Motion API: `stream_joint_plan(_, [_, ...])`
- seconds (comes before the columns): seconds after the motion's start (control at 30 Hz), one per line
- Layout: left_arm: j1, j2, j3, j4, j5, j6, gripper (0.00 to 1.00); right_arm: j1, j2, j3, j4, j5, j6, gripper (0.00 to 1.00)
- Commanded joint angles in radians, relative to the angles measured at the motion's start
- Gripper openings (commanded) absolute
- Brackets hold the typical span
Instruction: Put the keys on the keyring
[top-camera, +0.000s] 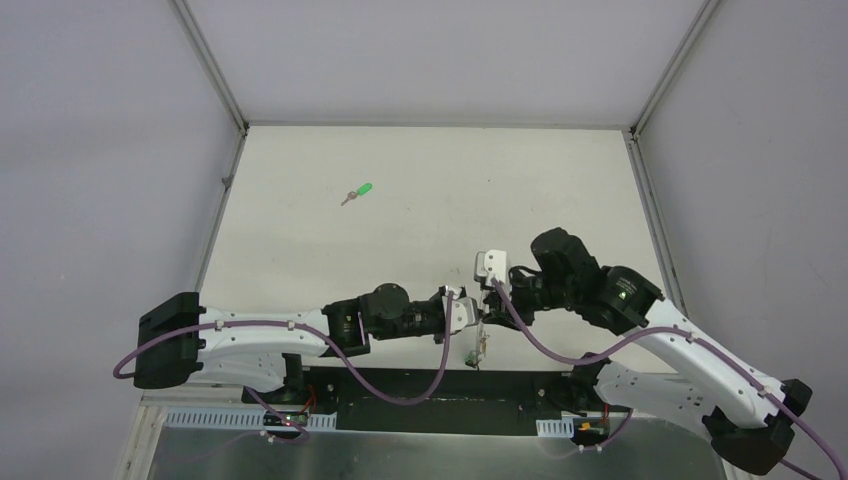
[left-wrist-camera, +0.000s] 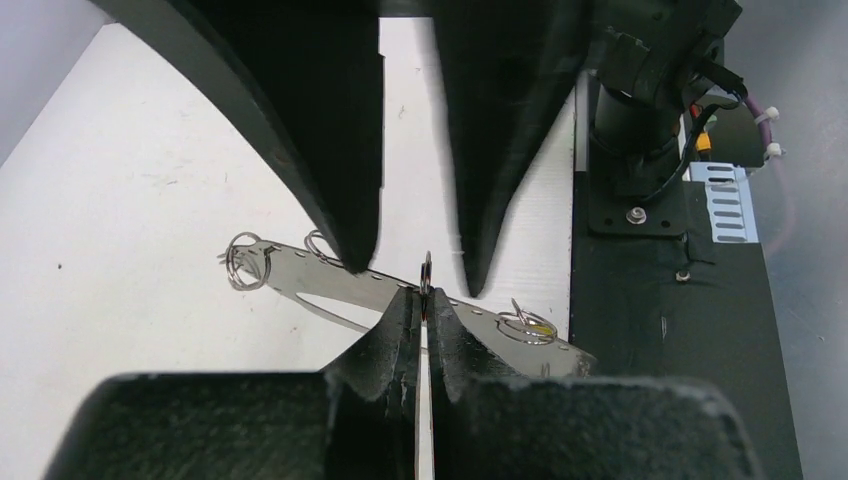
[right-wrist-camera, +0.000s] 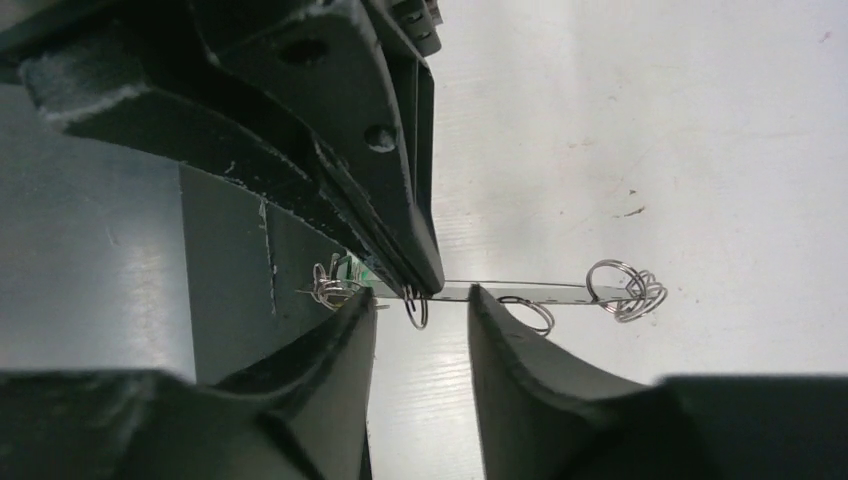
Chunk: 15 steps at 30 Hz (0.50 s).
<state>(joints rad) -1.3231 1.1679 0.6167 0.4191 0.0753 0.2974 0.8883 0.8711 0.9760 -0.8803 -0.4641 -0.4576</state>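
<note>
**Left gripper pinched the keyring while the right one stood open around it**

The keyring (left-wrist-camera: 290, 272), a thin grey metal strip with a row of small holes and several small wire split rings (right-wrist-camera: 625, 290) hanging from it, was held off the surface above the near edge of the white table (top-camera: 430, 200), between the two arm bases. It ran roughly level, slightly tilted in the left wrist view.

The left gripper (left-wrist-camera: 424, 300) had its black fingers pressed together, clamped on the keyring at about mid-length, where one small ring stood edge-on just above the fingertips. The right gripper (right-wrist-camera: 418, 300) met it from the opposite side. Its jaws stood apart, one finger on each side of the left gripper's tips. The strip crossed the gap between them and reached past both fingers. I could not tell whether either right finger touched the metal.

A small yellowish piece (left-wrist-camera: 541, 328) showed inside the ring near the strip's end closest to the black base plate (left-wrist-camera: 680, 350). In the right wrist view, a speck of green sat by the cluster of rings at that same end. Both were too small to identify.

The green key (top-camera: 357, 193), a tiny metal blade with a bright green plastic head, lay alone on the table, well apart from both grippers, toward the far left.
</note>
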Motion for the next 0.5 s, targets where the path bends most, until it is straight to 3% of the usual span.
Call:
stream_joint_plan(0.0, [-0.008, -0.049, -0.016, 0.139, -0.051, -0.037, 0.0, 0.003, -0.117, -0.07, 0.121, 0.05, 0.013, 0.52])
stream_joint_plan(0.1, [-0.008, -0.072, -0.073, 0.255, -0.062, -0.047, 0.0, 0.004, -0.241, -0.171, 0.244, 0.07, 0.036, 0.61])
stream_joint_plan(0.23, [-0.009, -0.084, -0.14, 0.419, -0.019, -0.037, 0.0, 0.004, -0.375, -0.27, 0.355, 0.077, 0.064, 0.61])
stream_joint_plan(0.37, [-0.008, -0.077, -0.181, 0.538, 0.067, 0.009, 0.0, 0.003, -0.425, -0.308, 0.413, 0.051, 0.093, 0.53])
stream_joint_plan(0.47, [-0.008, -0.071, -0.196, 0.607, 0.114, 0.039, 0.0, 0.003, -0.429, -0.316, 0.452, 0.0, 0.097, 0.41])
